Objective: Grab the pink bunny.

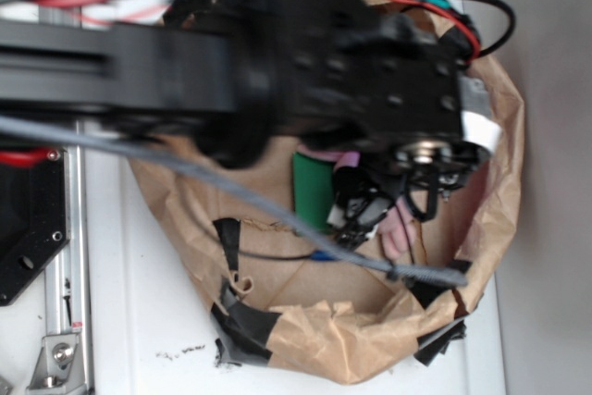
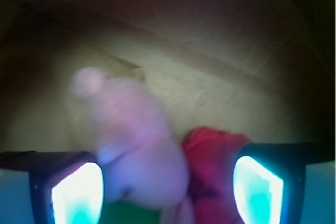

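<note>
The gripper [image 2: 168, 187] hangs low inside the brown paper bag [image 1: 490, 219], and its two fingers [image 2: 76, 192] are spread apart, with nothing clamped between them. The pink bunny [image 2: 139, 145] lies on the bottom of the bag between the fingers, nearer to the left one in the wrist view. A red ball [image 2: 215, 166] touches the bunny's side, and a green block [image 1: 313, 190] lies just beside the bunny too.

Exterior bright, arm motion-blurred; wrist view dim, unfocused, vignetted.
</note>
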You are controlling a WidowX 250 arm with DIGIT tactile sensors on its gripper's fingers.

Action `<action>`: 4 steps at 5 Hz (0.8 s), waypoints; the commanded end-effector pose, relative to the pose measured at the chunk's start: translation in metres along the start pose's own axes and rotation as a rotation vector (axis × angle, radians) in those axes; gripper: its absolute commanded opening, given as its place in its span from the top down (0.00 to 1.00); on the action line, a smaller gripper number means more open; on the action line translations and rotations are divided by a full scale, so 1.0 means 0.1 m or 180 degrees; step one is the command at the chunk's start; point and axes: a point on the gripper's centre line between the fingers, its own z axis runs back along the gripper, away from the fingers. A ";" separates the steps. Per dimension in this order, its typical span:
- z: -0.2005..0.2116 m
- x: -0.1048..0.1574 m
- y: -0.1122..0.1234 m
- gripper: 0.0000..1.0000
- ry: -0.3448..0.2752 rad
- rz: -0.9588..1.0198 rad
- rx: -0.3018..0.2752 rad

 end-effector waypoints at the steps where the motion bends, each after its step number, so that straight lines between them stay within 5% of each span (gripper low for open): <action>1: -0.26 0.33 -0.95 0.00 0.0290 -0.1268 -0.0115; 2: -0.25 0.23 -1.03 0.61 0.0385 -0.1280 -0.0182; 3: -0.11 0.21 -0.90 1.00 0.0391 -0.1067 -0.0145; 4: 0.37 0.13 -0.51 1.00 0.0086 -0.0461 0.0060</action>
